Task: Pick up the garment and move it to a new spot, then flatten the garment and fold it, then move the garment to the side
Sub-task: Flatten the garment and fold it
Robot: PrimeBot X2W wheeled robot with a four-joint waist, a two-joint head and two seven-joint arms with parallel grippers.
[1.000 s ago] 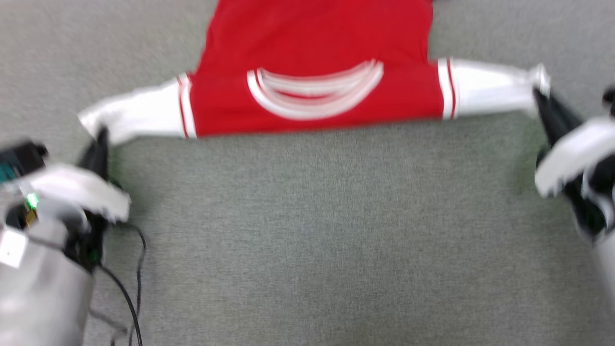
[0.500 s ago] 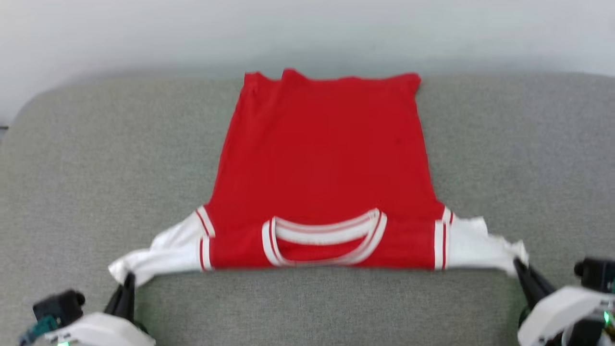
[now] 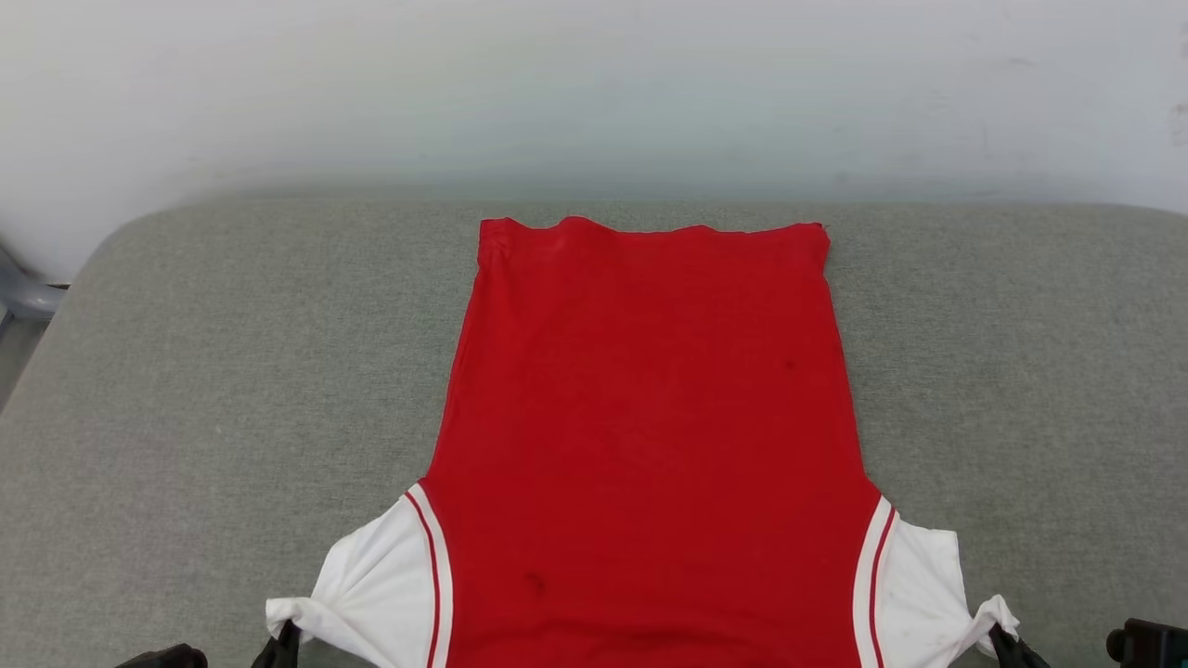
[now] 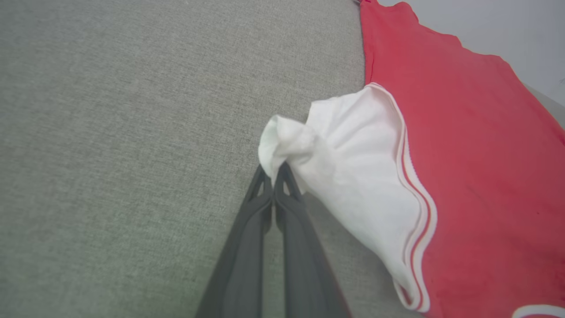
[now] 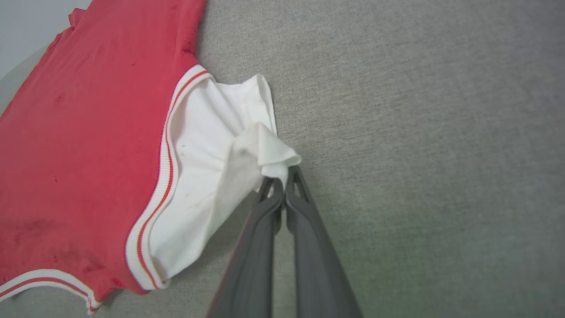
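The garment (image 3: 650, 417), a red shirt with white sleeves and red-and-white trim, lies spread on the grey cushioned surface (image 3: 232, 371), hem toward the far edge, plain red side up. My left gripper (image 3: 283, 640) at the bottom left is shut on the tip of one white sleeve (image 4: 344, 150). My right gripper (image 3: 1007, 640) at the bottom right is shut on the other white sleeve (image 5: 212, 145). In the wrist views the left gripper (image 4: 274, 170) and the right gripper (image 5: 282, 176) each pinch a bunched sleeve cuff. The collar end runs off the bottom of the head view.
A pale wall (image 3: 594, 83) rises behind the grey surface's rounded far edge. A bit of grey furniture (image 3: 23, 292) shows at the far left. Bare grey fabric extends on both sides of the garment.
The head camera has tilted up, so the whole picture shifted down and the far edge and wall came into view. Both grippers still hold the sleeve tips; the sleeves now look more bunched.
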